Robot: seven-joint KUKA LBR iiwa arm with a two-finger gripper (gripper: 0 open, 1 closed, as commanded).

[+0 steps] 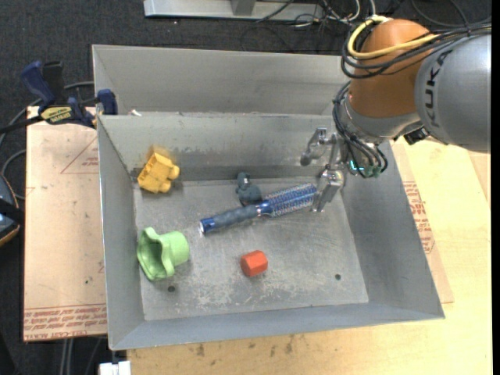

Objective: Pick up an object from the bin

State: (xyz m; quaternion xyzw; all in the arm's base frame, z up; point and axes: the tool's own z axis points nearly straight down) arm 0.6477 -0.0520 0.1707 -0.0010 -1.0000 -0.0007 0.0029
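Grey metal bin point(234, 303) on my feed, with just a handful of bits in it. My tool point(319, 174) is down on the right side of the floor, spread apart as far as I can make out. One finger point(326, 192) sits right at the bristly end of a blue brush point(258, 209), and the other is up nearer the back wall. Nothing is pinched between them.

The brush lies slanted across the middle, handle pointing down-left. A small dark grey thing point(248, 187) sits just beside it on the far side. A red cube point(254, 264) is near the front, a green cup point(162, 252) lies tipped at front left, and a yellow toy block point(158, 170) is in the back-left corner, well apart from the tool.
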